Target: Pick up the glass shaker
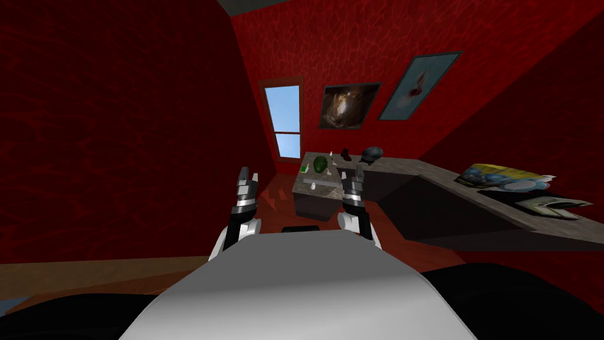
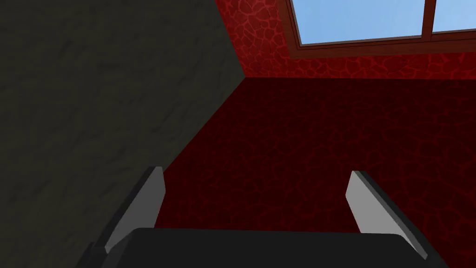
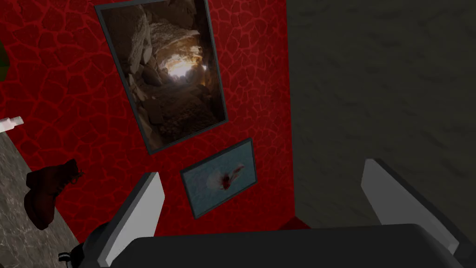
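Note:
A small pale shaker-like thing (image 1: 313,186) stands near the near end of a grey stone counter (image 1: 401,168) ahead of me. A second thin white item (image 1: 331,154) stands farther back; the right wrist view shows it as a white item (image 3: 11,122) at the counter's (image 3: 18,232) edge. Which of the two is the shaker I cannot tell. My right gripper (image 1: 352,173) (image 3: 262,167) is raised and open just right of the near one, holding nothing. My left gripper (image 1: 248,175) (image 2: 255,171) is open too, raised left of the counter.
On the counter lie a green round object (image 1: 320,164), a small green box (image 1: 304,169), a dark boot (image 1: 346,155) (image 3: 44,195) and a dark helmet-like thing (image 1: 371,154). A colourful stack (image 1: 501,176) rests on the right stretch. Red walls close in on the left.

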Available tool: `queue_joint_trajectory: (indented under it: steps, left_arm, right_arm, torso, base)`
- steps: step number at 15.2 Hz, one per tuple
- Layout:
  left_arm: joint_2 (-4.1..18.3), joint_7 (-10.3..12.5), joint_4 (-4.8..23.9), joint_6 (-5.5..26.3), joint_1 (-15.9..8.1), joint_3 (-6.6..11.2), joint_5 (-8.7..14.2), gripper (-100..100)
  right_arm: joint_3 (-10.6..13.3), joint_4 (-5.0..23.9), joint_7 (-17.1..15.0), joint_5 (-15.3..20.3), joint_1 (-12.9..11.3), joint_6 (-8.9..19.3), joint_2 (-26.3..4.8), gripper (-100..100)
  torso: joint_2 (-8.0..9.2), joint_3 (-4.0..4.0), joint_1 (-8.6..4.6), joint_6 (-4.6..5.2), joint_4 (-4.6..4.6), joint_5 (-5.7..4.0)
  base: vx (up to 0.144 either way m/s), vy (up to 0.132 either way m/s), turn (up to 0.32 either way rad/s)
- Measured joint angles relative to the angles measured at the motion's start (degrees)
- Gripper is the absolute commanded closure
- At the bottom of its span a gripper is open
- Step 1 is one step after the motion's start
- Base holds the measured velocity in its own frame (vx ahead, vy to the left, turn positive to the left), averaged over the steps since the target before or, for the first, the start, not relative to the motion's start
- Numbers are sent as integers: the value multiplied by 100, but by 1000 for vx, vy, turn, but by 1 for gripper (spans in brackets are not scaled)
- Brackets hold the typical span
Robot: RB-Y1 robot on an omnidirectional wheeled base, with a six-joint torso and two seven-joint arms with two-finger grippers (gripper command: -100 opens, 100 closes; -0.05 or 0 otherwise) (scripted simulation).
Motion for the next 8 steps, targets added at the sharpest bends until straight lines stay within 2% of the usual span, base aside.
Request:
queue_joint_trajectory:
  steps: [4, 8]
  left_arm:
    - [0, 0, 0, 0, 0, 0, 0, 0]
    - [-1, 0, 0, 0, 0, -1, 0, 0]
  right_arm:
    - [-29, 85, -6, 44, 34, -27, -431, -100]
    - [-73, 200, -11, 118, 91, -43, -883, -100]
  torso:
    - [2, 1, 15, 0, 0, 3]
    - [4, 2, 29, -1, 1, 6]
  base:
    - [-4, 46, 41]
    - [-7, 73, 59]
